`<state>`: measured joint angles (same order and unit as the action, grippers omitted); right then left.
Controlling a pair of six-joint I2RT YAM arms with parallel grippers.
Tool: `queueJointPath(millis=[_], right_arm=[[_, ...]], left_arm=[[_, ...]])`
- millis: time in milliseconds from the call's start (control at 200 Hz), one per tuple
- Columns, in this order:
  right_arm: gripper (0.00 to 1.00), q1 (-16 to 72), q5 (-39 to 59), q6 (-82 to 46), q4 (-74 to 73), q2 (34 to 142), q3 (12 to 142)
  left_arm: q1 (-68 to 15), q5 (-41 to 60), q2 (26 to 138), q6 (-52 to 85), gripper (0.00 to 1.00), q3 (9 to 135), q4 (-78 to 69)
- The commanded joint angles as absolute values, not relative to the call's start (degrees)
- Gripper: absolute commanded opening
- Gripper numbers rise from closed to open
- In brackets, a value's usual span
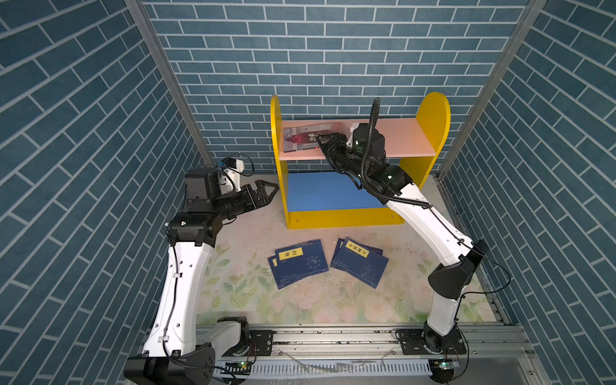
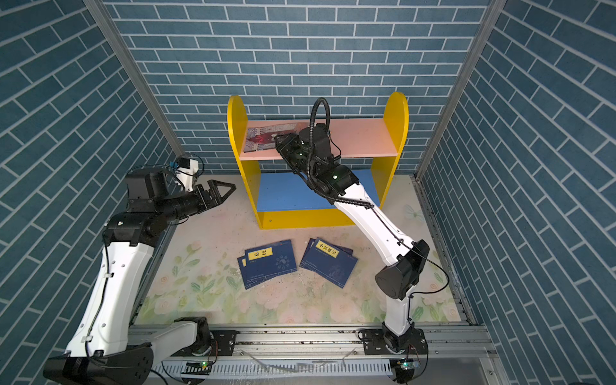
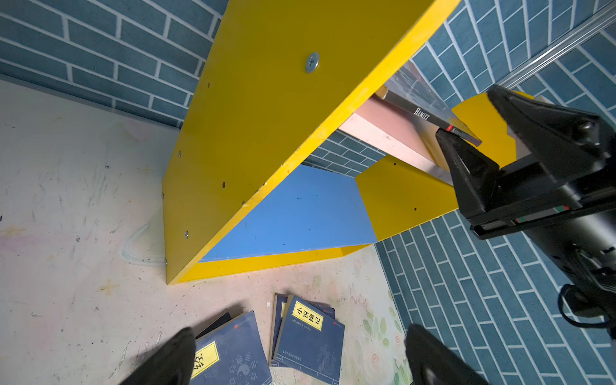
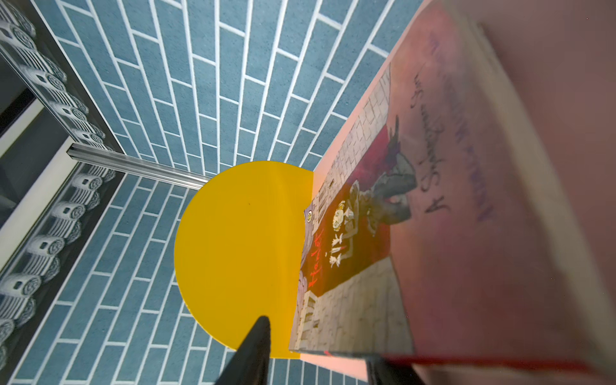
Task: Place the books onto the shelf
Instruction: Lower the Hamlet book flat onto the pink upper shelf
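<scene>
Over by the shelf (image 1: 433, 115), in the upper middle of both top views, the right gripper (image 1: 319, 139) sits above the pink upper board (image 1: 408, 136) with its jaws partly spread around the near corner of the grey-and-red book (image 1: 301, 138). That book lies flat on the left end of the board, close up to the left side panel (image 1: 275, 133). From the left wrist camera you can read HAMLET on its spine, and the end of the spine sits in the gap between the two black fingers (image 3: 466, 160), close against one of them. The right wrist camera shows the other finger (image 4: 256, 346) standing clear of the cover, with the yellow panel showing between the two. So the jaws are parted wider than the book is thick, and the book rests on the board rather than being pinched.

The left gripper (image 1: 270, 191) hangs above the worktop (image 1: 253, 240) at the left of the frame, just beside the shelf's left side panel and pointing towards it. Its jaws are spread wide and it holds and touches nothing.

The navy books (image 1: 300, 263) lie on the flowered worktop in front of the shelf, lower middle of the frame. They are in two overlapping piles side by side, with a narrow strip of worktop between them, and each top cover carries a yellow label
</scene>
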<state>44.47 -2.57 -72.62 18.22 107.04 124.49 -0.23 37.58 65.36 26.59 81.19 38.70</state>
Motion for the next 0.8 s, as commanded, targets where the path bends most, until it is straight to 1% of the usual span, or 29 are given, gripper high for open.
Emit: queueJointPath(millis=[0,145,290,440,795], right_arm=[[0.50,44.03,-0.81,-74.55,22.19,108.22,127.98],[0.53,43.43,0.88,-76.12,27.63,109.75,131.79],[0.54,43.23,2.58,-77.52,28.27,109.95,131.95],[0.52,43.15,3.50,-77.70,29.32,109.30,131.83],[0.52,43.15,4.75,-76.30,36.96,106.70,132.52]], left_arm=[[0.09,38.14,65.58,26.74,1.00,82.17,37.53],[0.09,38.22,65.69,27.22,1.00,82.35,37.28],[0.07,38.24,65.48,27.25,1.00,82.09,37.37],[0.09,38.23,65.28,26.83,1.00,82.18,37.89],[0.09,37.88,65.68,25.37,1.00,82.77,39.79]])
